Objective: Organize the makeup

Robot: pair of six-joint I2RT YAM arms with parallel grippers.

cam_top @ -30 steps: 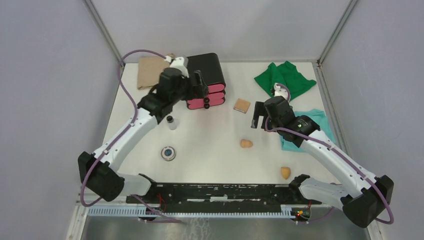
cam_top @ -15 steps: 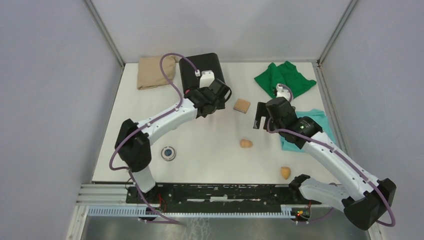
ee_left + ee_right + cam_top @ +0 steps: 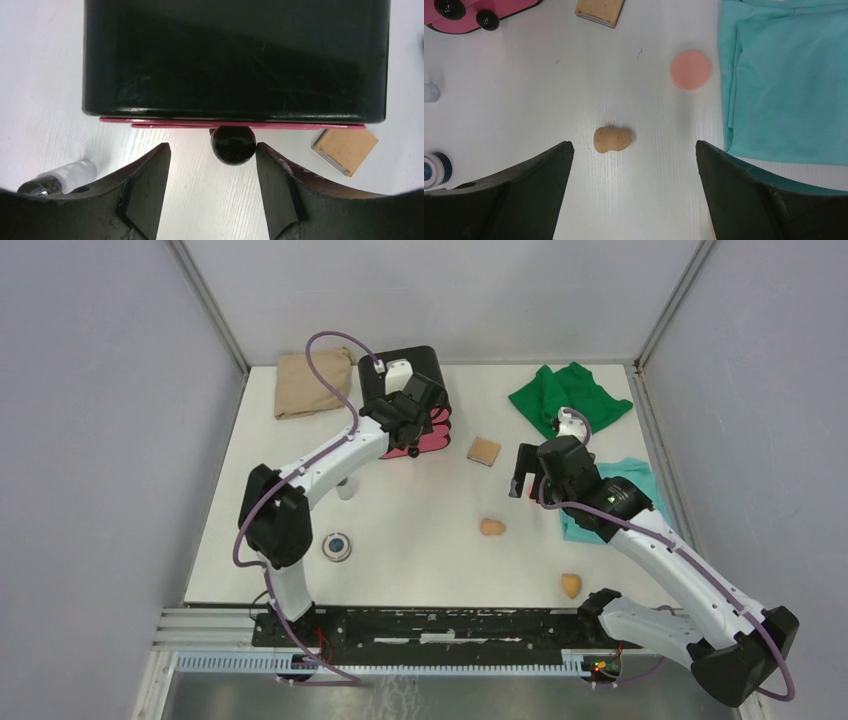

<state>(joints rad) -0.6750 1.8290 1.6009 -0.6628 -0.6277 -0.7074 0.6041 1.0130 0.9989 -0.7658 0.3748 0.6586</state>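
A black box with pink drawers stands at the back. My left gripper hangs at its front, open. In the left wrist view the gripper has a drawer's black knob between its fingertips, against the right one and apart from the left. The makeup lies loose: a tan square pad, two tan sponges, a silvery compact and a small jar. My right gripper is open and empty above the sponge; a pink round piece lies beyond.
A beige cloth lies at the back left, a green cloth at the back right, and a teal cloth under my right arm. Grey walls close in the white table on three sides.
My left arm has swung round to the box's front, and its jaws have narrowed about the drawer knob. The right arm has barely moved.
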